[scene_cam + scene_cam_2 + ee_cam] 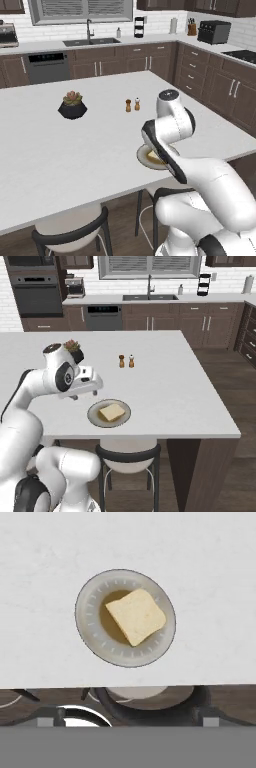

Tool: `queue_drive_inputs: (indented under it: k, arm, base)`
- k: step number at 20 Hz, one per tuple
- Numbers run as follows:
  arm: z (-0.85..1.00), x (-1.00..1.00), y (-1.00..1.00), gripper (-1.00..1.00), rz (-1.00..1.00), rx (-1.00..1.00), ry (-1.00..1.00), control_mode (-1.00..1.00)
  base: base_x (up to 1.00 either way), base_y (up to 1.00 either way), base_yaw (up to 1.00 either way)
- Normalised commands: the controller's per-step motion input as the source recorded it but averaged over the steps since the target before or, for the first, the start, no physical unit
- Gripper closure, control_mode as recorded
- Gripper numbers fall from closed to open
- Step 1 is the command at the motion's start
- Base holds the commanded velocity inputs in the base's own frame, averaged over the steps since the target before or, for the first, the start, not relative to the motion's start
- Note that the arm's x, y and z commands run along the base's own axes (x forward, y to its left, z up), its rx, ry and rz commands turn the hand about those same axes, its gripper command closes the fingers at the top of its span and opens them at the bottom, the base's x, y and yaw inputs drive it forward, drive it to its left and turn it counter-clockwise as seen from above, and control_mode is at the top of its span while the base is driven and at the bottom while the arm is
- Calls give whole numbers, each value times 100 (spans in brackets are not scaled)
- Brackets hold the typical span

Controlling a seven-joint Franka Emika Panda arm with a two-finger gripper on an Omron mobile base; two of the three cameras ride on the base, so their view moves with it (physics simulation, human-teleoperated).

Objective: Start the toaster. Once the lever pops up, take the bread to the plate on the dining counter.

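The stool (pixel 127 453) stands nearest, under the table's (pixel 165 391) near edge; just beyond, the plate (pixel 95 417) sits by that edge with the bread (pixel 112 412) lying flat on it; the pincer (pixel 85 387) hovers beside it, wide open, empty; best to withdraw straight up, clear of the rim; salt and pepper shakers (pixel 126 361) stand farther in.

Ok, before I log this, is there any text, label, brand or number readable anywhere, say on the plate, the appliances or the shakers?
No readable text in any view.
Plate: small tick marks around the rim, no letters.
Bread: plain.
Dishwasher: faint lit panel marks, too small to read.
Salt and pepper shakers: no labels.
Dining counter: plain white, unmarked.
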Motion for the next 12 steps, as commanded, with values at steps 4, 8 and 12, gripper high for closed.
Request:
queue_drive_inputs:
  k: [4, 8, 12]
  arm:
    - [86, -100, 64, -100, 0, -25, -31, -100]
    - [85, -100, 59, -100, 1, -26, -26, -100]
    - [30, -78, 62, -100, 1, -32, -15, -100]
  base:
    - [0, 0, 0]
    - [0, 0, 0]
    - [0, 0, 0]
